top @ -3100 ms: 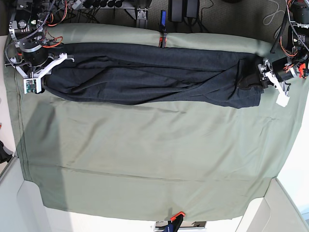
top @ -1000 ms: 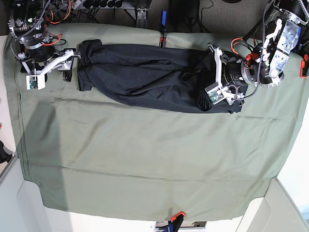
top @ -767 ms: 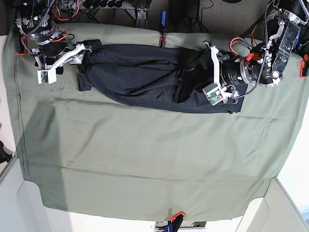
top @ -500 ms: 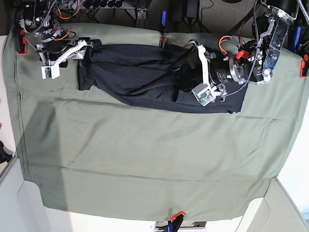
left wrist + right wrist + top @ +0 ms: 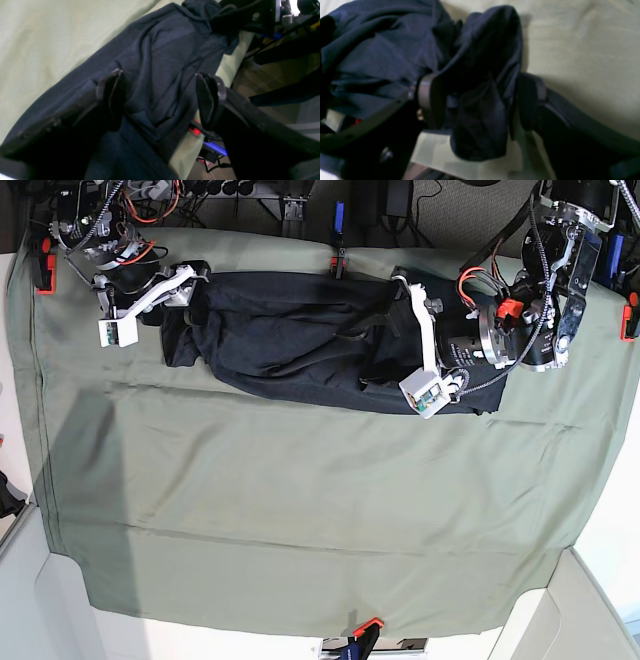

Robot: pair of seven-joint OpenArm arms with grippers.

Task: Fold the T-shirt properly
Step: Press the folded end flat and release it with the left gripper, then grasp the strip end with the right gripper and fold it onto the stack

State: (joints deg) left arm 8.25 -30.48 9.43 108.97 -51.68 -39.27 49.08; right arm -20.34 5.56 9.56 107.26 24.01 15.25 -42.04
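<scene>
Lying bunched along the far side of the olive table cloth [image 5: 300,500], the T-shirt [image 5: 290,340] spans both arms. Left gripper [image 5: 160,98] jaws spread wide over its fabric, gripping nothing. Right gripper [image 5: 480,100] spread wide too, a cloth bunch between the pads; hold unclear.

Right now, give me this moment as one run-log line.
T-shirt: bunched band on table cloth | left gripper: open above shirt | right gripper: open, straddling shirt end

Base view bright and even; wrist views dim, soft — right blurred; T-shirt [image 5: 300,340] nearly black.
</scene>
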